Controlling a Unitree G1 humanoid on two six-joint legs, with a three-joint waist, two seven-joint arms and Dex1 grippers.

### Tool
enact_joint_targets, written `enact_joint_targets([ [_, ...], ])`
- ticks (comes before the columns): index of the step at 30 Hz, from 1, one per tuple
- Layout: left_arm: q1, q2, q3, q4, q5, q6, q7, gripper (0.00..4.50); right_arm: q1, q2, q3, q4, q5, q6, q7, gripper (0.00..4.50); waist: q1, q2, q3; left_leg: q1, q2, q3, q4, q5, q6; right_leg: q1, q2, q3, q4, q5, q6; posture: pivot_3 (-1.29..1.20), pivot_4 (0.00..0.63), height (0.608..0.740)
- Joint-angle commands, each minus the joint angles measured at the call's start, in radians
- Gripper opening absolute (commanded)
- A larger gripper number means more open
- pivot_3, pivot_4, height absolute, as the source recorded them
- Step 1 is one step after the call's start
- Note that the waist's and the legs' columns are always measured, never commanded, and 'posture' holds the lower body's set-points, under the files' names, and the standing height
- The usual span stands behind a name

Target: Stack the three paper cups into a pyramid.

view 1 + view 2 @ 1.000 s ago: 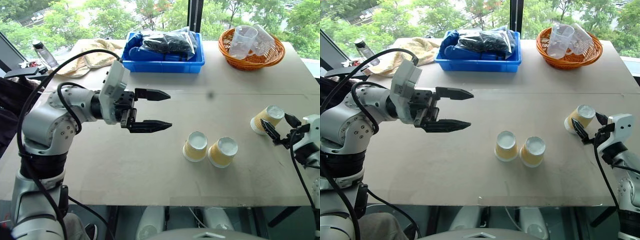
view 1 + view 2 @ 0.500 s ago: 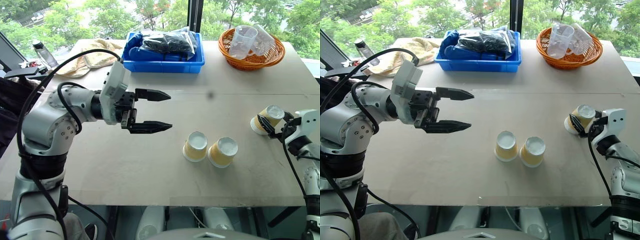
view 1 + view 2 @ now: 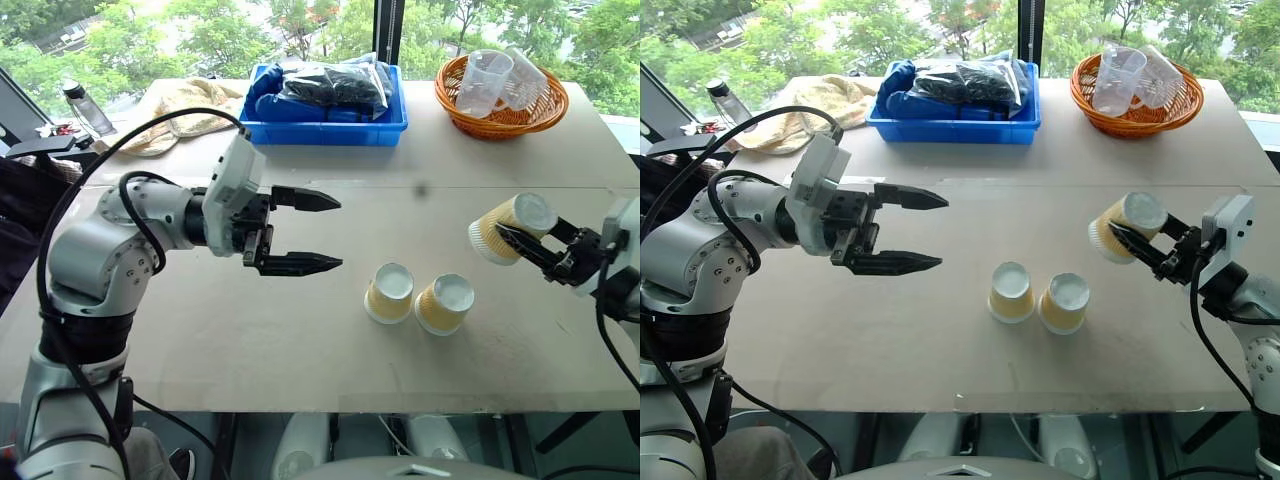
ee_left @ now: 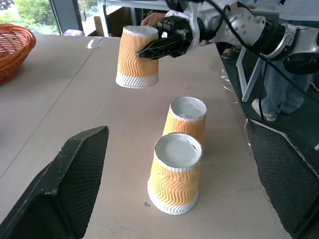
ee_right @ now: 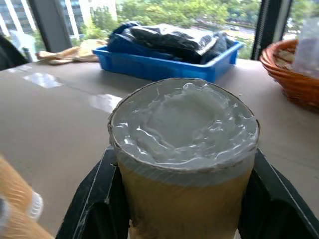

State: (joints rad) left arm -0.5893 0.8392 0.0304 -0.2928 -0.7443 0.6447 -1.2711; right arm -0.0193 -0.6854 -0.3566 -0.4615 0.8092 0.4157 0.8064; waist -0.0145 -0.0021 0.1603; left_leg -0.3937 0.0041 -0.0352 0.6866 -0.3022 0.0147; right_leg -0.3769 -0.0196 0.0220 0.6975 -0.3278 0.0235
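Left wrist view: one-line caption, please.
Right gripper holds a paper cup above the table, beyond two upturned cups standing side by side.

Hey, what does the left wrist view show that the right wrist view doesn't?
Left wrist only: the right tool seen from outside, and a person's legs beside the table.
Right wrist only: the blue bin with a dark bag, and a cloth.
Both: the third cup, gripped and lifted off the table, plus the two base cups and the orange basket.
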Motion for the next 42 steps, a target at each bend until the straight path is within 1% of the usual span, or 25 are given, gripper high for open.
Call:
enact_joint_targets([
  [1, -0.013, 0.010, 0.010, -0.001, 0.011, -0.026, -0.019, 4.50, 0.042, -0.034, 0.053, -0.176, 0.065, 0.064, 0.012, 1.85, 0.001, -0.001, 0.000, 0.000, 0.000, 0.000, 0.000, 0.000, 0.000, 0.000, 0.000, 0.000, 0.000, 0.000, 0.000, 0.00, 0.150, 0.740],
  [5, -0.027, 0.004, 0.001, 0.006, 0.016, -0.028, -0.031, 4.50, 0.045, -0.033, 0.116, -0.206, -0.013, 0.040, 0.002, 1.85, 0.002, -0.001, 0.000, -0.001, -0.001, 0.000, 0.001, 0.000, 0.000, 0.000, -0.001, 0.000, -0.001, 0.000, 0.000, 0.00, 0.150, 0.740],
  [14, -0.038, 0.002, -0.006, 0.019, 0.027, -0.035, -0.041, 4.50, 0.018, -0.035, 0.178, -0.231, -0.024, 0.063, -0.010, 1.85, -0.001, -0.001, 0.000, -0.001, -0.001, -0.001, 0.001, 0.000, 0.000, 0.000, 0.000, -0.001, 0.000, 0.000, 0.000, 0.00, 0.150, 0.740],
  [22, -0.033, 0.001, -0.005, 0.012, 0.032, -0.035, -0.038, 4.50, 0.012, -0.051, 0.201, -0.230, -0.033, 0.080, -0.009, 1.85, 0.001, -0.001, 0.000, -0.001, -0.001, -0.001, 0.001, 0.000, 0.000, 0.000, -0.001, -0.001, -0.001, 0.000, 0.000, 0.00, 0.150, 0.740],
  [24, -0.031, 0.000, -0.004, 0.010, 0.033, -0.034, -0.036, 4.50, 0.004, -0.044, 0.207, -0.230, -0.033, 0.082, -0.017, 2.83, 0.001, -0.001, 0.000, -0.001, -0.001, -0.001, 0.001, 0.000, 0.000, 0.000, -0.001, -0.001, -0.001, 0.000, 0.000, 0.00, 0.150, 0.740],
  [25, -0.030, 0.000, -0.004, 0.008, 0.033, -0.034, -0.035, 4.50, 0.002, -0.041, 0.209, -0.230, -0.035, 0.081, -0.019, 3.06, 0.001, -0.001, 0.000, -0.001, -0.001, -0.001, 0.001, 0.000, 0.000, 0.000, -0.001, -0.001, -0.001, 0.000, 0.000, 0.00, 0.150, 0.740],
  [26, -0.030, -0.001, -0.003, 0.007, 0.033, -0.033, -0.034, 4.50, 0.000, -0.041, 0.209, -0.229, -0.035, 0.082, -0.019, 3.45, 0.001, -0.001, 0.000, -0.001, -0.001, -0.001, 0.001, 0.000, 0.000, 0.000, -0.001, -0.001, -0.001, 0.000, 0.000, 0.00, 0.150, 0.740],
  [27, -0.029, -0.001, -0.002, 0.006, 0.033, -0.032, -0.034, 4.50, -0.003, -0.041, 0.209, -0.229, -0.033, 0.085, -0.019, 4.23, 0.001, -0.001, 0.000, -0.001, -0.001, -0.001, 0.001, 0.000, 0.000, 0.000, -0.001, -0.001, 0.000, 0.000, 0.000, 0.00, 0.150, 0.740],
  [28, -0.029, 0.000, -0.001, 0.006, 0.033, -0.032, -0.034, 4.50, -0.006, -0.042, 0.208, -0.230, -0.028, 0.088, -0.019, 4.43, 0.001, -0.001, 0.000, -0.001, -0.001, -0.001, 0.001, 0.000, 0.000, 0.000, -0.001, -0.001, 0.000, 0.000, 0.000, 0.00, 0.150, 0.740],
  [33, -0.026, 0.002, 0.000, 0.003, 0.032, -0.031, -0.034, 4.50, -0.003, -0.045, 0.181, -0.231, -0.007, 0.088, -0.020, 4.43, 0.001, -0.001, 0.000, -0.001, -0.001, -0.001, 0.001, 0.000, 0.000, 0.000, -0.001, -0.001, 0.000, 0.000, 0.000, 0.00, 0.150, 0.740],
  [38, -0.027, 0.002, 0.000, 0.002, 0.028, -0.029, -0.035, 4.50, 0.011, -0.056, 0.112, -0.248, 0.049, 0.095, -0.023, 4.43, 0.001, -0.002, 0.000, -0.001, -0.001, -0.001, 0.001, 0.000, 0.000, 0.000, -0.001, -0.001, 0.000, 0.000, 0.000, 0.00, 0.150, 0.740],
  [40, -0.025, 0.003, 0.000, 0.007, 0.027, -0.029, -0.043, 4.50, 0.028, -0.072, 0.095, -0.269, 0.033, 0.094, -0.027, 4.43, 0.001, -0.001, 0.000, -0.001, -0.001, -0.001, 0.001, 0.000, 0.000, 0.000, -0.001, -0.001, 0.000, 0.000, 0.000, 0.00, 0.150, 0.740],
  [42, -0.021, 0.002, -0.010, 0.014, 0.031, -0.034, -0.056, 4.50, 0.069, -0.089, 0.063, -0.308, 0.071, 0.106, -0.019, 4.43, 0.001, -0.001, 0.000, -0.001, -0.001, -0.001, 0.001, 0.000, 0.000, 0.000, -0.001, -0.001, 0.000, 0.000, 0.000, 0.00, 0.150, 0.740],
])
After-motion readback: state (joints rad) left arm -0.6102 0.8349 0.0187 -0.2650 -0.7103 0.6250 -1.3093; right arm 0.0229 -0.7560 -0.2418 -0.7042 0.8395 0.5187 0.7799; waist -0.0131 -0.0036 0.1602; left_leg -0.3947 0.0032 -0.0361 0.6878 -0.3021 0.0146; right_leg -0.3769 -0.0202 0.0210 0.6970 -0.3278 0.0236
